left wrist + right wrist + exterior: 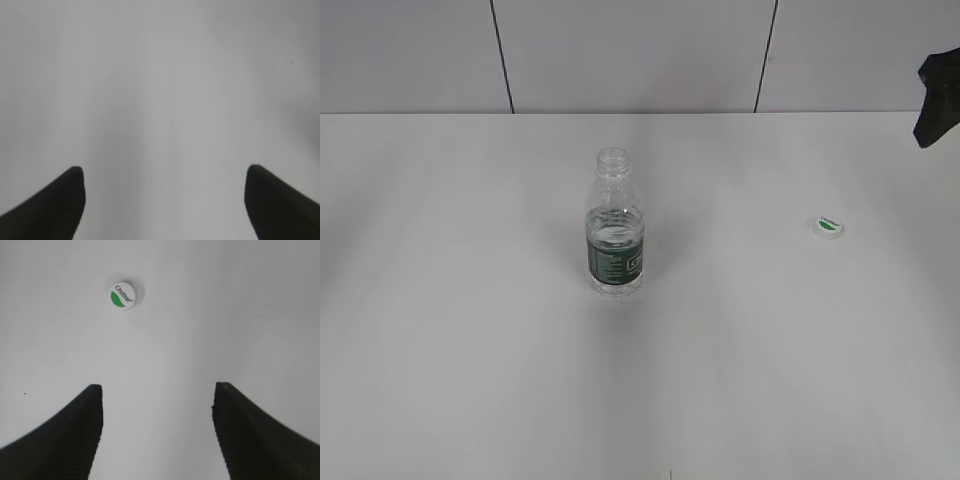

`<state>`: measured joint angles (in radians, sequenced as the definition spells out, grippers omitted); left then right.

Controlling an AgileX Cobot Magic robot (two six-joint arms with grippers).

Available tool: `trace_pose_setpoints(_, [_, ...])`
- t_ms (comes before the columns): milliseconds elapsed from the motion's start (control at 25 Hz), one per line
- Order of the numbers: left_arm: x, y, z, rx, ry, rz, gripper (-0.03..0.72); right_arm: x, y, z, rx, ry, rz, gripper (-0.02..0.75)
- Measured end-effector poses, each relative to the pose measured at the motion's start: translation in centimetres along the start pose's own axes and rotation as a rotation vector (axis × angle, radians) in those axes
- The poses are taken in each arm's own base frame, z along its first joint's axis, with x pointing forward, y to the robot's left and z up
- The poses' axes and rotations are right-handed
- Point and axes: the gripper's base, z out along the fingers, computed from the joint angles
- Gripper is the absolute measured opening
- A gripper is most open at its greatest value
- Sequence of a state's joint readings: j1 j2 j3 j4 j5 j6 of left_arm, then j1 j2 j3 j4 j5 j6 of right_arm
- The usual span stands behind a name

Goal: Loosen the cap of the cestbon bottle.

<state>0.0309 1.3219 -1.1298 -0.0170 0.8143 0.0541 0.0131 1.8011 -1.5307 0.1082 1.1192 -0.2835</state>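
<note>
The white bench [470, 350] is mostly bare. The cestbon bottle [615, 225] stands upright mid-bench, its neck open. The right hand [157, 430] and left hand [165, 200] are both spread, gripping nothing. The cap [829, 226] lies well right of the bottle. I'd say the loosening's finished; next, the arms need only retreat.

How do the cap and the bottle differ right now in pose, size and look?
The bottle stands upright mid-table with its neck open, while the cap lies flat on the table, apart, to the bottle's right. The cap is far smaller than the bottle. The bottle is clear with a dark green label band; the cap is opaque white with a green patch. Both rest on the table, untouched by either end effector.
</note>
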Motion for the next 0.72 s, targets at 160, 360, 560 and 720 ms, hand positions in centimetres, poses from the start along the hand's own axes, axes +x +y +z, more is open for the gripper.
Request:
trace_pose_setpoints(160, [0.0, 0.0, -0.3, 0.000, -0.007, 0.000, 0.590, 0.0, 0.0, 0.0, -0.003, -0.001, 0.002, 0.521])
trace_pose_setpoints(360, [0.3, 0.1, -4.0, -0.018, -0.109, 0.013, 0.590, 0.0, 0.0, 0.0, -0.003, -0.001, 0.003, 0.521])
trace_pose_setpoints(560, [2.0, 0.0, -11.0, -0.043, -0.293, 0.025, 0.590, 0.0, 0.0, 0.0, -0.004, 0.000, 0.003, 0.521])
trace_pose_setpoints(720, [5.6, -0.1, -16.2, -0.066, -0.429, 0.046, 0.590, 0.0, 0.0, 0.0, -0.004, 0.001, 0.003, 0.521])
